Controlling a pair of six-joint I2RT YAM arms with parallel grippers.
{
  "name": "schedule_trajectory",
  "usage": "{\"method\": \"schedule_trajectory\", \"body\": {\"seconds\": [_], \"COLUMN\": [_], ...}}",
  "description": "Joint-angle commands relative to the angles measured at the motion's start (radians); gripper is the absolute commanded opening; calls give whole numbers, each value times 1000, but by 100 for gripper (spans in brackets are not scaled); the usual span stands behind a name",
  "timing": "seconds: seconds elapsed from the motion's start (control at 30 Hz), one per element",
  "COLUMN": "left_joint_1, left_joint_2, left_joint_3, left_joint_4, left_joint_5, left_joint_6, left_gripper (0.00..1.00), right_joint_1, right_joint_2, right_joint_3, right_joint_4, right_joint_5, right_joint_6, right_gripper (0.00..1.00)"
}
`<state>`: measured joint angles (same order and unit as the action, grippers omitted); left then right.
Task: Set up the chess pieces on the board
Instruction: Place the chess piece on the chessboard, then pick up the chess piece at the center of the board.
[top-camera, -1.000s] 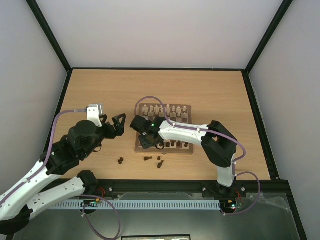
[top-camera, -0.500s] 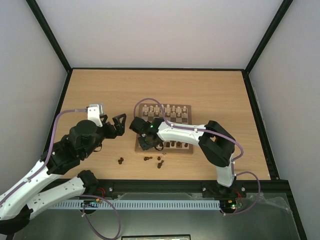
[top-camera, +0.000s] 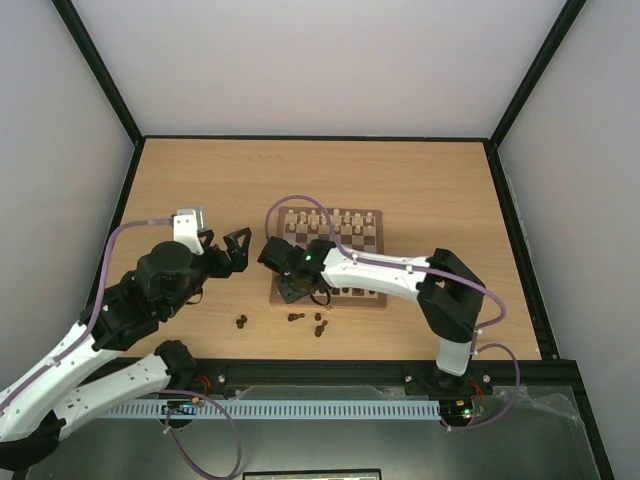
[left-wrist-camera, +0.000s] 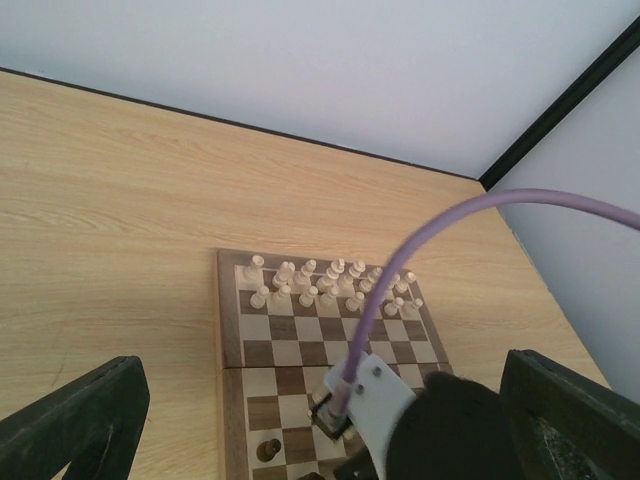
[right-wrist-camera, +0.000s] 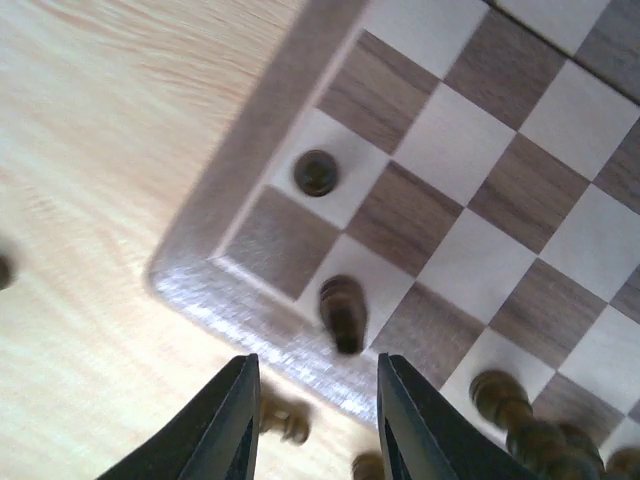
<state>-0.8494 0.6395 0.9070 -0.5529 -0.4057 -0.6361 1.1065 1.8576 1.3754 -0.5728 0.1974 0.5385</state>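
Our right jaws stood slightly apart and empty over a dark piece (right-wrist-camera: 343, 312) at the 7 o'clock corner of the board (right-wrist-camera: 262, 150), our left jaws wide at 9 o'clock, and we judged a finger (right-wrist-camera: 420, 420) clipping it on withdrawal could topple it onto the tabletop (right-wrist-camera: 100, 150).

Left arm (top-camera: 120, 330), white with black joints, folded. Left gripper (top-camera: 226, 250): black fingers spread wide, empty. Right arm (top-camera: 380, 272) stretched leftward. Right gripper (right-wrist-camera: 312, 425) points down, fingers parted, nothing between.
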Motion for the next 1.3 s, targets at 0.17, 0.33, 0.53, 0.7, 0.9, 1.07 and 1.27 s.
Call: {"method": "schedule_trajectory", "body": {"seconds": [0.17,0.33,0.53,0.7,0.9,1.07,1.27], "left_joint_1": [5,5,6,6,5,5,5], "left_joint_2": [-69,-125,-218,-254,-262,-256,-256], "left_joint_3": [20,55,100,122,117,114,107], "left_joint_4": [-34,-57,-69,-95,-107,-109,-103], "left_joint_5": [-19,9,38,33,30,27,25], "left_joint_6": [-17,-27,-39,-40,-38,-33,-32], "left_gripper": [99,99,99,99,99,99,99], "right_joint_1": [171,205,205,203,171,161,161], "right_joint_2": [-93,-30,127,244,302,327,344], "right_joint_3": [96,143,261,394,437,436,430], "right_joint_4": [-90,-36,-38,-92,-103,-106,-102], "right_joint_5": [7,-101,-116,-85,-82,-98,-121], "right_joint_6": [-13,-34,-57,-62,-55,-58,-63], "right_gripper": [33,33,35,38,37,36,36]}}
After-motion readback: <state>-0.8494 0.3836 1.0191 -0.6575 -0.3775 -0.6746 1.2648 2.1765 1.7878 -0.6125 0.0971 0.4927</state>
